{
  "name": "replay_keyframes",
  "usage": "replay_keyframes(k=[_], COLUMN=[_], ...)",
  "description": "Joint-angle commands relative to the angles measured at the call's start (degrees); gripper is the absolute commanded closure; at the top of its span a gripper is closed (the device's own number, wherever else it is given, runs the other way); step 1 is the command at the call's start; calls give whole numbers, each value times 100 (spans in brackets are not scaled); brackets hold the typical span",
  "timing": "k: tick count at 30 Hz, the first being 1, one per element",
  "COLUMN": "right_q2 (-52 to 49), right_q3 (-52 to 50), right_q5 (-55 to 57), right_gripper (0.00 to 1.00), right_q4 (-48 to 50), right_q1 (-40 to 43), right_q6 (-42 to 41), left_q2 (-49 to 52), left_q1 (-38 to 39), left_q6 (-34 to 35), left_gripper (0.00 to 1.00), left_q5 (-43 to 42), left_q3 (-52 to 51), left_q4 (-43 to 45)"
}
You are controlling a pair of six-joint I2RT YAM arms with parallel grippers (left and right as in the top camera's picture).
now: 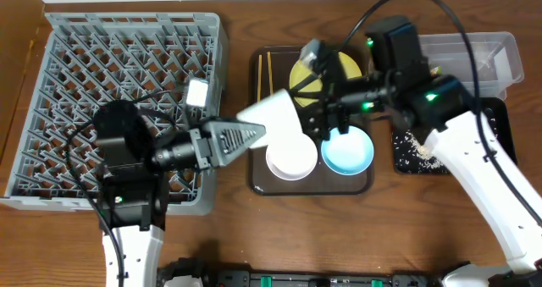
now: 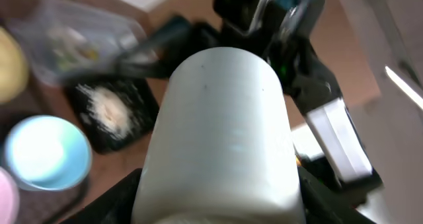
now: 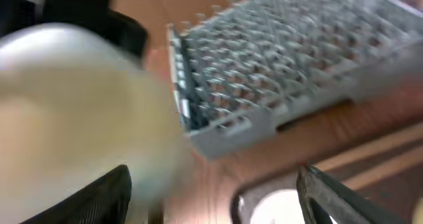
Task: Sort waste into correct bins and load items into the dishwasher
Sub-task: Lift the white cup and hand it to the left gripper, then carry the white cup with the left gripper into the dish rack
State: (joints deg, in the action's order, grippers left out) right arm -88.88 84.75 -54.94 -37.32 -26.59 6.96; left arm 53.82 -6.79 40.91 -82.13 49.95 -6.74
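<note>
The white cup [image 1: 278, 111] is gripped by the left pincer [image 1: 259, 129], whose jaws are closed partway on its sides. The cup is held tilted in the air above the left part of the brown tray [image 1: 313, 188], just beside the dish rack [image 1: 118, 58]. The right pincer [image 1: 322, 122] is held wide open just beside the cup, and nothing is clasped between its jaws. Whether one of its fingers touches the cup cannot be told.

The brown tray is set on the counter [image 1: 237, 33]. On it a white bowl [image 1: 290, 160] and a light blue bowl [image 1: 347, 150] are placed side by side, both empty. Behind them a yellow plate [image 1: 347, 67] is partly hidden by the right arm, and two chopsticks [image 1: 264, 75] are laid along the tray's left edge.

Rice-like scraps [image 1: 415, 145] are scattered in the black tray [image 1: 495, 109]. Behind it the clear tub [image 1: 483, 46] is seen, its contents too blurred to name.
</note>
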Motion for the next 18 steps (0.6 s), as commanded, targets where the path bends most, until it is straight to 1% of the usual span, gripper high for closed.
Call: replay_keyframes(k=[1, 7, 11, 13, 15, 17, 18], right_q2=[-57, -59, -59, -59, -59, -59, -59], right_q3=[26, 26, 26, 26, 26, 26, 26], right_q5=[376, 1244, 1561, 1620, 1615, 1633, 1661], right_gripper=[22, 23, 23, 23, 23, 23, 23], right_q4=[-345, -1185, -1478, -1543, -1563, -1556, -1561], right_q1=[221, 127, -4, -66, -107, -186, -210], right_q6=[-223, -221, -221, -225, -225, -269, -267], left_q2=[-61, -61, -55, -57, -57, -57, -50], left_q1=[-581, -1537, -1998, -2070, -2074, -2074, -2074], left_q6=[-11, -11, 15, 262, 570, 988, 981], left_gripper=[54, 55, 55, 55, 55, 59, 60], left_q5=[278, 424, 433, 553, 667, 935, 1069], left_q3=[118, 118, 118, 118, 118, 120, 120], left_q4=[37, -111, -177, -258, -140, -61, -63])
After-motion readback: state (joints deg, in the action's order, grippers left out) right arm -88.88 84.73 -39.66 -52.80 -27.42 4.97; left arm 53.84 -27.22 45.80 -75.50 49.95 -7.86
